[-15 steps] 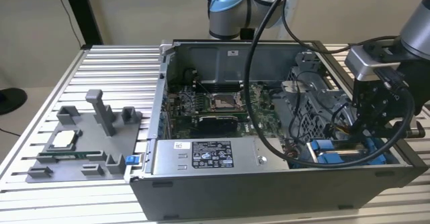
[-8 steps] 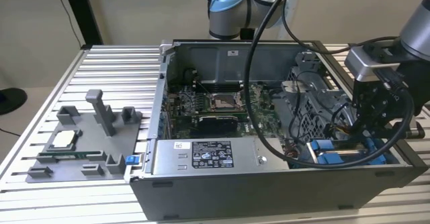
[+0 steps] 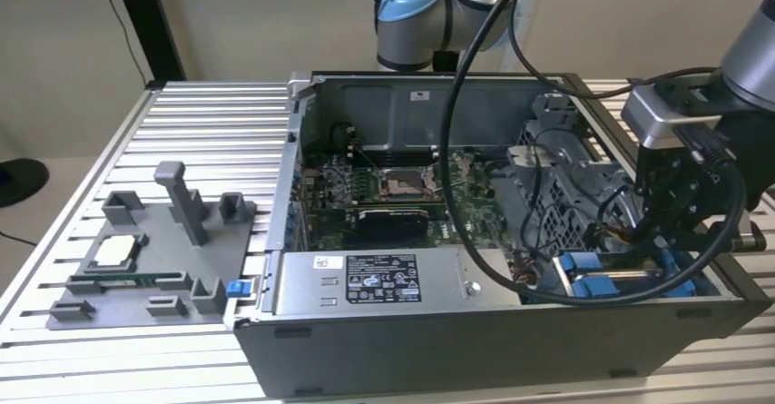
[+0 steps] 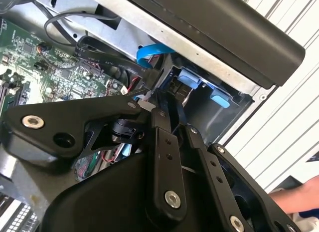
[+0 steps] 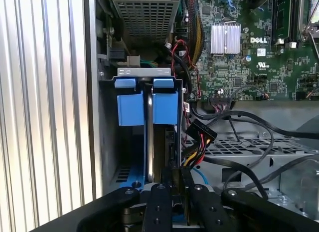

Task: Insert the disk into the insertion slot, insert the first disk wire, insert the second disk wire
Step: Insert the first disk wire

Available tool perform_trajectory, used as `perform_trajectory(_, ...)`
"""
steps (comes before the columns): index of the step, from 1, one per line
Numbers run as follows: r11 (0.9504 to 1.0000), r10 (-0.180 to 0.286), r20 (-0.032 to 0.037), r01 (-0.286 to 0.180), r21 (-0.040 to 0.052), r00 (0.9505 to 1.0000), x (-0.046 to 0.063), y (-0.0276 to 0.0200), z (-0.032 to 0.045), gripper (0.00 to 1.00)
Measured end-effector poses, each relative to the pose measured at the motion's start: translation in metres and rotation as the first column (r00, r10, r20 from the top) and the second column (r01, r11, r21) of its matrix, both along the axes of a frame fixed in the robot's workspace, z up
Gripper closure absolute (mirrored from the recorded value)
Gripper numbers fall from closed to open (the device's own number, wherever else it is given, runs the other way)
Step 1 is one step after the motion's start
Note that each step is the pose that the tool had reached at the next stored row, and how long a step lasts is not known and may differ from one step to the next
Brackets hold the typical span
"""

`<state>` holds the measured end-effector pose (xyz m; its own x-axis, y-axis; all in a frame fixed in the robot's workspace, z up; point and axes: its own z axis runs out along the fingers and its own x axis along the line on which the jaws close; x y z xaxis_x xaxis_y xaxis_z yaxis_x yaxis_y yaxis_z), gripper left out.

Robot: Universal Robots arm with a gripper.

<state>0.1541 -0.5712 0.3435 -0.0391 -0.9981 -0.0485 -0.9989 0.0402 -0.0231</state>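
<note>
Tabs of blue plastic and the silver body between them are what we make out of the disk (image 5: 164, 103), seated in the insertion slot (image 5: 106, 142); its long axis runs left to right in the exterior view. The hand (image 5: 178, 189) is pinched nearly closed beside yellow-and-red wires (image 5: 195, 151); what it grips we cannot tell

Desk (image 3: 206, 104): silver metal, ribbed in parallel slats. Bears two items directly. Toward the exterior view's right: open grey computer case (image 3: 485, 340), open side facing up. Toward the exterior view's left, just beside the case: grey plastic fixture (image 3: 188, 206) with upright posts, base flat on the slats.
</note>
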Motion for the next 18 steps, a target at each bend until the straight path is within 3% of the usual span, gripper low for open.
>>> perform_trajectory(18,0.9999,-0.012,0.0,0.012,0.0004,0.9999,-0.0007,0.0,-0.0043,1.0)
